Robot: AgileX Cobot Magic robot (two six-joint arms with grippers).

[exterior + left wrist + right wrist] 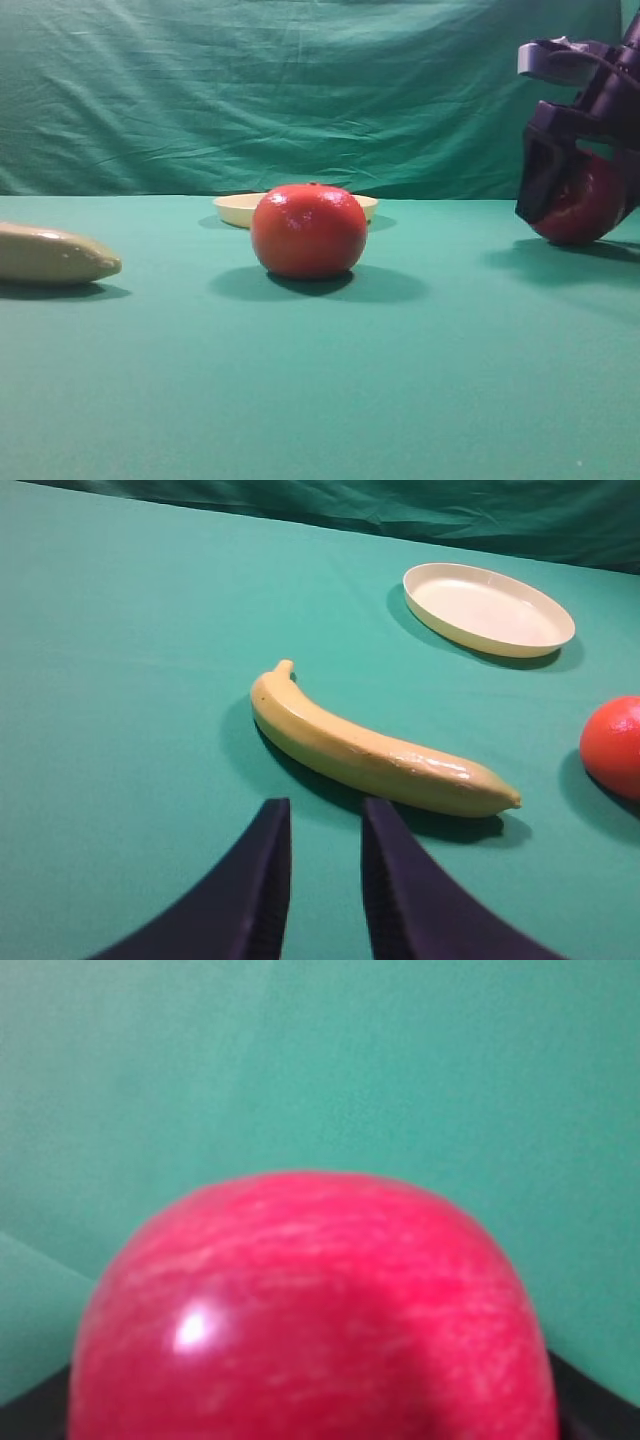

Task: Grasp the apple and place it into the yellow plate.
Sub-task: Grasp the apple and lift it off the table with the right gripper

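Note:
The apple (590,200), glossy dark red, sits on the green cloth at the far right. My right gripper (575,215) reaches down around it, one dark finger (538,180) lying against its left side. In the right wrist view the apple (310,1310) fills the lower frame, with dark jaw parts only at the bottom corners, so contact does not show. The yellow plate (232,208) lies empty at the back centre, partly hidden by a tomato-like fruit. The left wrist view also shows the plate (470,645). My left gripper (325,820) hovers over the cloth, its fingers slightly apart and holding nothing.
An orange-red tomato-like fruit (308,230) stands in the middle, in front of the plate, and shows again as the fruit (615,745) at the right edge. A pale banana (50,255) lies at the left; the banana (370,750) is just beyond my left fingers. A green curtain (300,90) hangs behind.

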